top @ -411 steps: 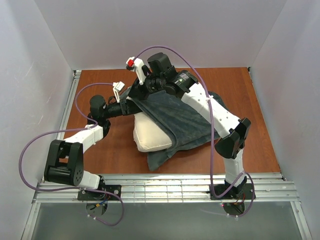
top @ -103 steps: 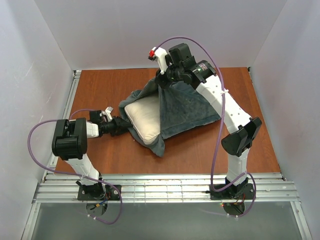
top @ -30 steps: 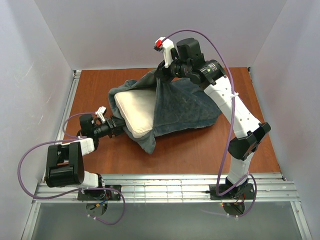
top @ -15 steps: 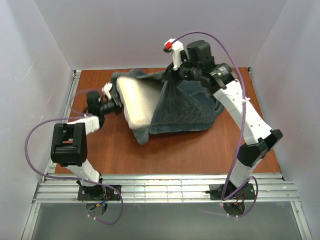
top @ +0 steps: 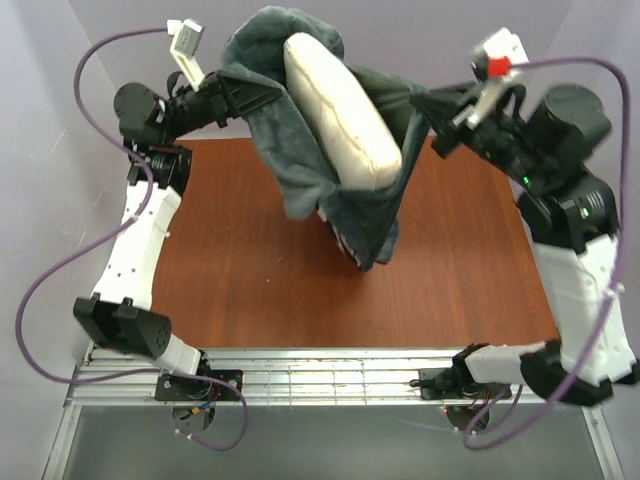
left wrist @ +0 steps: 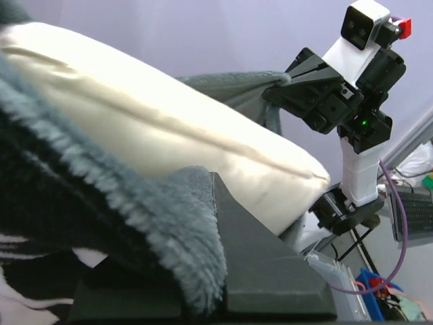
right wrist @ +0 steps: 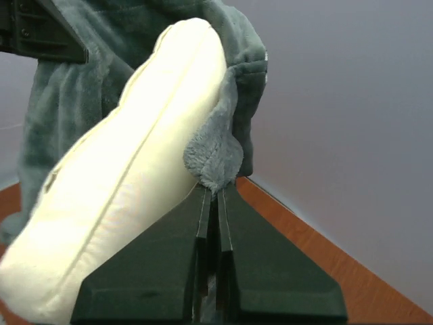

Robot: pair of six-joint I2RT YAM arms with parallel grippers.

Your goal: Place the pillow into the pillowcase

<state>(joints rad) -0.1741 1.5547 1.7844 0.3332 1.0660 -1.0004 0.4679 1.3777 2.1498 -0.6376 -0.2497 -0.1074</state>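
Observation:
The grey-teal pillowcase (top: 375,205) hangs in the air between both arms, its mouth upward, a bit of zebra stripe showing near its bottom. The cream pillow (top: 345,115) stands about half inside it, its top sticking out; its bear face is hidden. My left gripper (top: 245,92) is shut on the pillowcase's left rim (left wrist: 183,271). My right gripper (top: 432,108) is shut on the right rim (right wrist: 215,162), with the pillow (right wrist: 128,203) pressed against its left finger. In the left wrist view the pillow (left wrist: 169,149) lies above the fingers.
The brown table (top: 240,290) lies below the hanging bundle. White walls (top: 50,150) close in on the left, back and right. A metal rail (top: 330,365) runs along the table's near edge.
Both arms have lifted the pillowcase and pillow off the table and high up. The bundle now hangs upright with the pillow sunk deeper into the case.

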